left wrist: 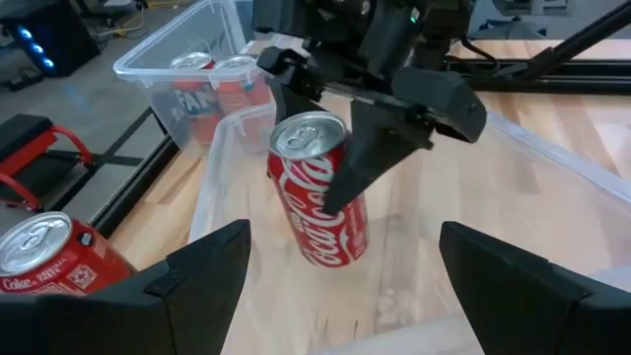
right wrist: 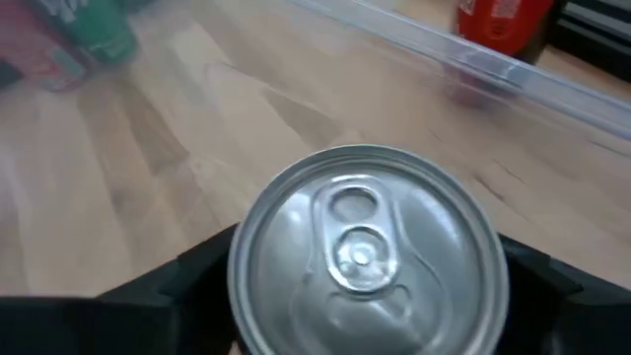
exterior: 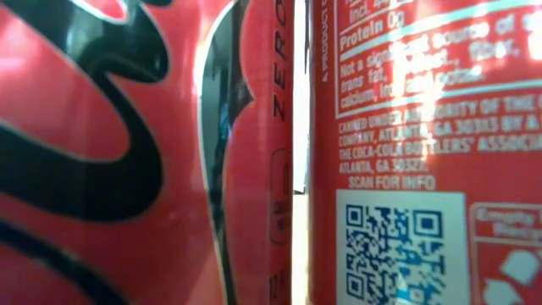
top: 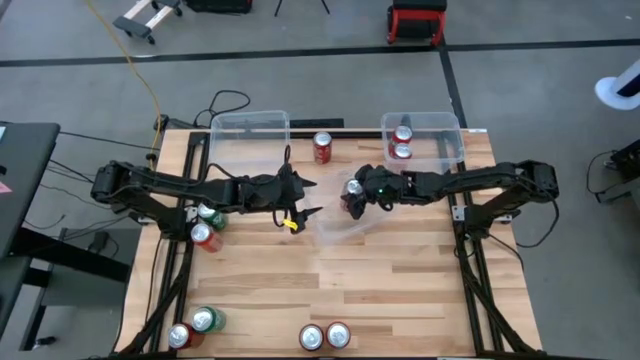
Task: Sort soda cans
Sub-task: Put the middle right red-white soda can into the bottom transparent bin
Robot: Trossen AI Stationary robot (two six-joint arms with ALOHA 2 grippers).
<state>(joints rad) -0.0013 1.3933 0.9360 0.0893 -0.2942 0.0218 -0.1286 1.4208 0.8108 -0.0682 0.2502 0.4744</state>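
Observation:
A red soda can [left wrist: 320, 187] stands tilted inside a clear bin [top: 340, 230] at the table's middle, with my right gripper [top: 352, 196] opening around it. Its silver top [right wrist: 365, 247] fills the right wrist view. My left gripper [top: 312, 198] is open just left of that bin, level with the can and with nothing between its fingers. Other soda cans stand upright on their bases. Two red ones [top: 402, 143] are in the far right bin [top: 445, 125], and one red can [top: 322, 147] stands between the far bins. My right gripper has the red can between its two fingers, at the upper part of the can's wall [left wrist: 340, 163] just under the rim. One finger [left wrist: 370, 158] slants down across the can's side. The fingers come slanting down from the table's right. The can leans, its base low in the bin; whether the base touches the floor I cannot tell.
An empty clear bin [top: 250, 130] stands at the far left. A green and a red can [top: 207, 226] stand at the left edge, another pair [top: 192, 327] at the near left, and two red cans [top: 325, 337] at the near edge. Those two fill the low view [exterior: 127, 152].

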